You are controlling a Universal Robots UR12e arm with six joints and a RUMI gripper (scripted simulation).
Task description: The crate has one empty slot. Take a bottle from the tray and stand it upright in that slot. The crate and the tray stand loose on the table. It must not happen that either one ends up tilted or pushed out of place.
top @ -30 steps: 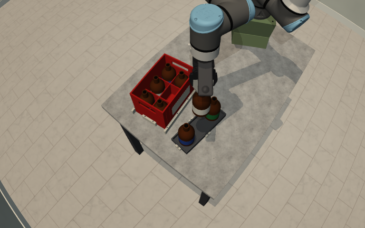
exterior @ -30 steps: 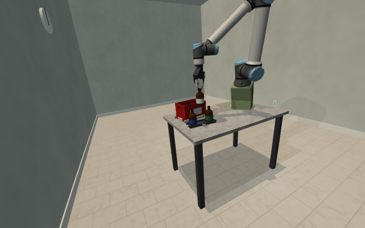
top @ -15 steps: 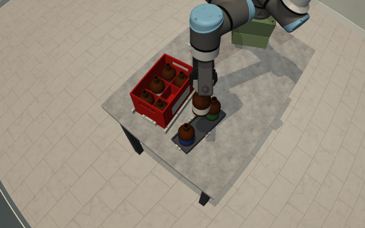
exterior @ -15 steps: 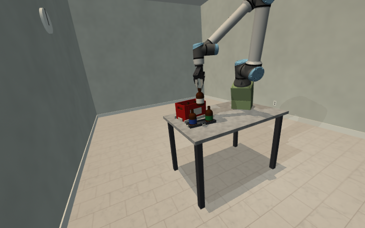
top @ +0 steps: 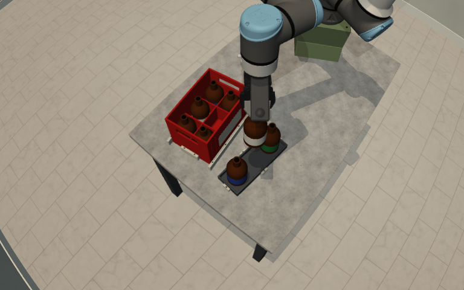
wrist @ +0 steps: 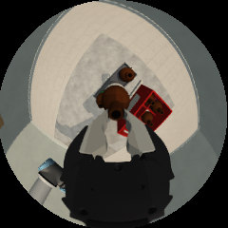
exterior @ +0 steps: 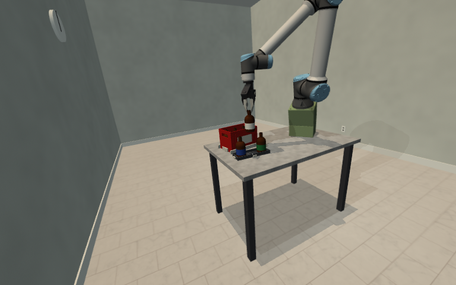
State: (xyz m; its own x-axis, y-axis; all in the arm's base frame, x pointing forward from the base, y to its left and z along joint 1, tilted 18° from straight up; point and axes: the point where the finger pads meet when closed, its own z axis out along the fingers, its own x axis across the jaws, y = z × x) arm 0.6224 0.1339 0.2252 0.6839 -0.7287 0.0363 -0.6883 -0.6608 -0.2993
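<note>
My gripper [exterior: 248, 108] [wrist: 115, 109] is shut on the neck of the white-labelled brown bottle [top: 254, 133] [exterior: 249, 122] [wrist: 116, 97]. The bottle hangs upright above the dark tray [top: 252, 171] [wrist: 110, 81], clear of it; the fingertips are hidden in the top view. A blue-labelled bottle [top: 237, 169] [exterior: 240, 147] [wrist: 126, 74] and a green-labelled bottle [top: 271, 139] [exterior: 260, 142] [wrist: 100, 99] stand at the tray's two ends. The red crate [top: 197, 150] [exterior: 225, 142] holds several brown bottles. Its empty slot [top: 215, 119] is the middle one on the tray's side.
Pale strips [top: 227, 144] lie along the crate's foot, between crate and tray. Small pale blocks [top: 226, 186] sit at the tray's edges. The green arm base [top: 317, 50] [exterior: 301, 122] stands at the far end of the grey table [top: 299, 201] [exterior: 279, 160].
</note>
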